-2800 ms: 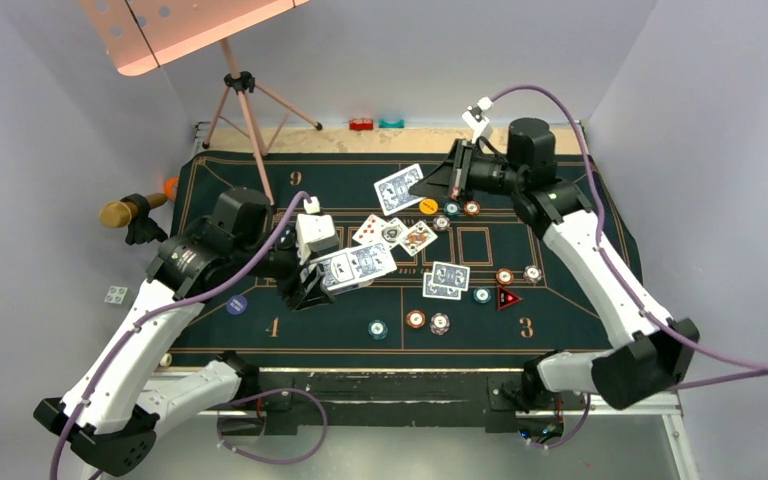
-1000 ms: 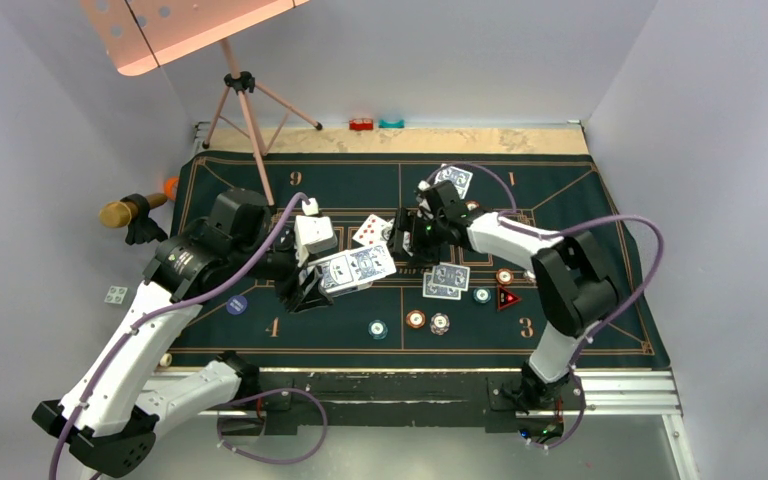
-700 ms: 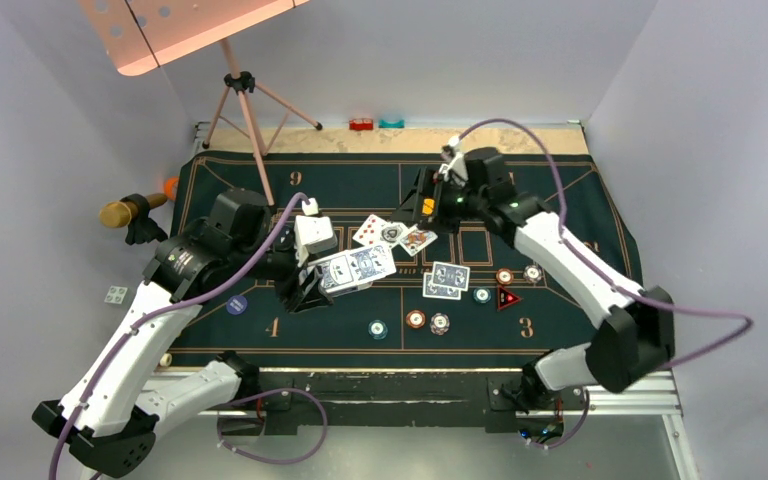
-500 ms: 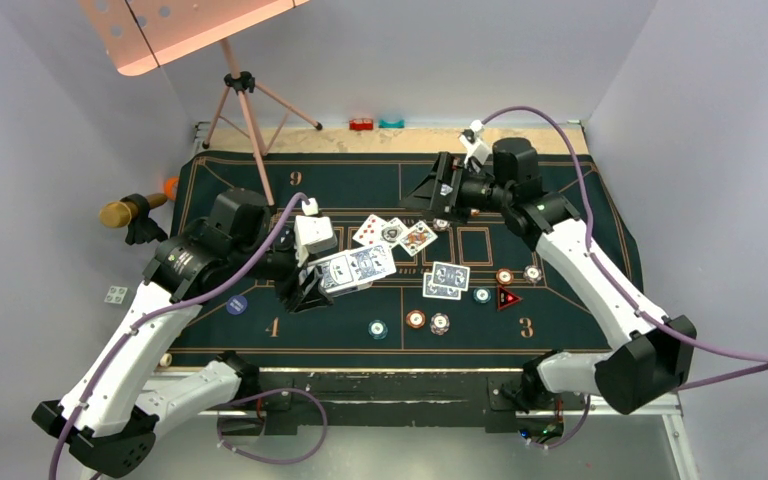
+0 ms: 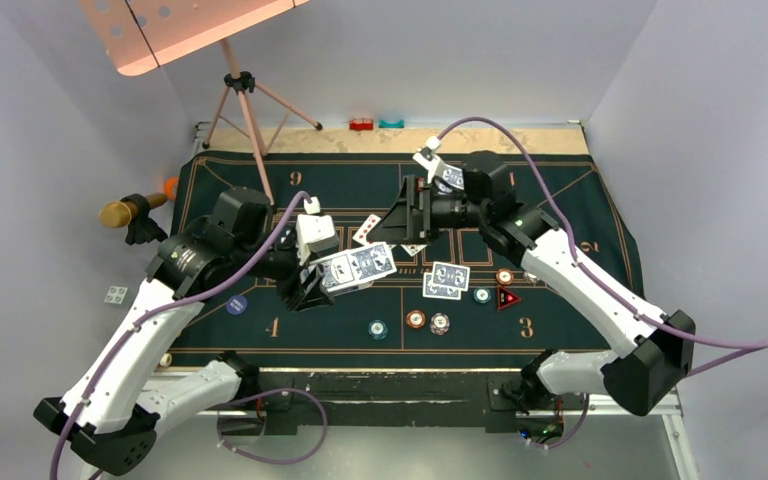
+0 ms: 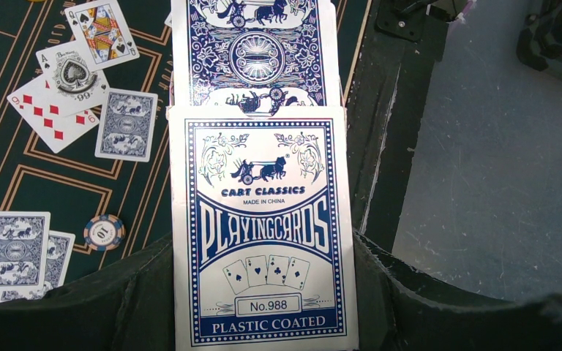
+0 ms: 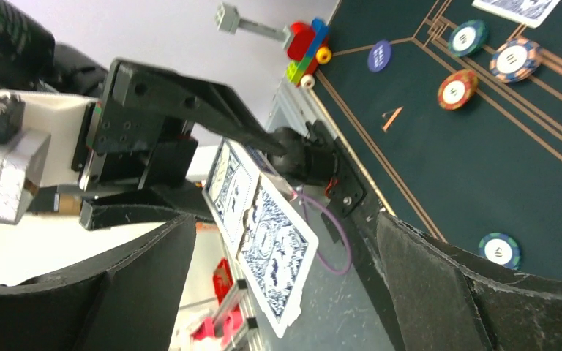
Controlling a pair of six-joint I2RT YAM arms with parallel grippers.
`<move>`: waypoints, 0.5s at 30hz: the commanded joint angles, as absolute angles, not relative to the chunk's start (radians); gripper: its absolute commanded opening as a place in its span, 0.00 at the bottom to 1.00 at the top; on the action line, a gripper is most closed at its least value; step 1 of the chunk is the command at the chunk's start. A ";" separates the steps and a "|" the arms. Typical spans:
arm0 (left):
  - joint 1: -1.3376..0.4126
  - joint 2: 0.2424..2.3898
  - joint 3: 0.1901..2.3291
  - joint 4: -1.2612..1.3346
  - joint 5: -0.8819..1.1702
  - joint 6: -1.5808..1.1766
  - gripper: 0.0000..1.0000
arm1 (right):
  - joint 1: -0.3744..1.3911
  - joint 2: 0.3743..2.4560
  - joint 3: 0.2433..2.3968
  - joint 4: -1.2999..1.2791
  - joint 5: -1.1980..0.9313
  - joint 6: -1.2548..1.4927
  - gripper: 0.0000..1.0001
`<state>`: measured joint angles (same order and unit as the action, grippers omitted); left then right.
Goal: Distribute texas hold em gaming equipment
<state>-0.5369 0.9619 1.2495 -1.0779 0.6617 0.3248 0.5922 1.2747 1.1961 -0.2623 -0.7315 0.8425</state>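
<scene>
Several cards jut from the card box [image 6: 263, 241] clenched in the left hand [image 5: 305, 288] above the felt mat [image 5: 340, 180]; the right hand [image 5: 400, 215], spread wide, faces it, and a possibly off-centre pinch could drag extras.

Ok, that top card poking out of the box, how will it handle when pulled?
Likely slick: the box reads plastic coated. The card looks thin, so it probably flexes. Sitting in the open box, it may slide out easily.

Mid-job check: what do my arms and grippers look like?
The left arm and right arm have white links and black joints, each with a purple cable. The left gripper and right gripper have black wedge-shaped fingers.
</scene>
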 commanded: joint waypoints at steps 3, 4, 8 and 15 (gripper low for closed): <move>-0.530 0.968 1.296 -1.031 0.683 0.328 0.00 | 0.650 1.295 1.242 -0.265 -0.752 0.806 0.98; -0.529 0.969 1.295 -1.028 0.682 0.326 0.00 | 0.660 1.301 1.242 -0.263 -0.752 0.807 0.98; -0.531 0.972 1.297 -1.018 0.672 0.323 0.00 | 0.686 1.341 1.254 -0.309 -0.743 0.779 0.90; -0.530 0.973 1.295 -1.004 0.642 0.315 0.00 | 0.699 1.356 1.242 -0.326 -0.741 0.778 0.78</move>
<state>-0.5369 0.9760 1.2552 -1.0599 0.6502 0.3244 0.6941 1.3769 1.2137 -0.3153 -0.7322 0.7994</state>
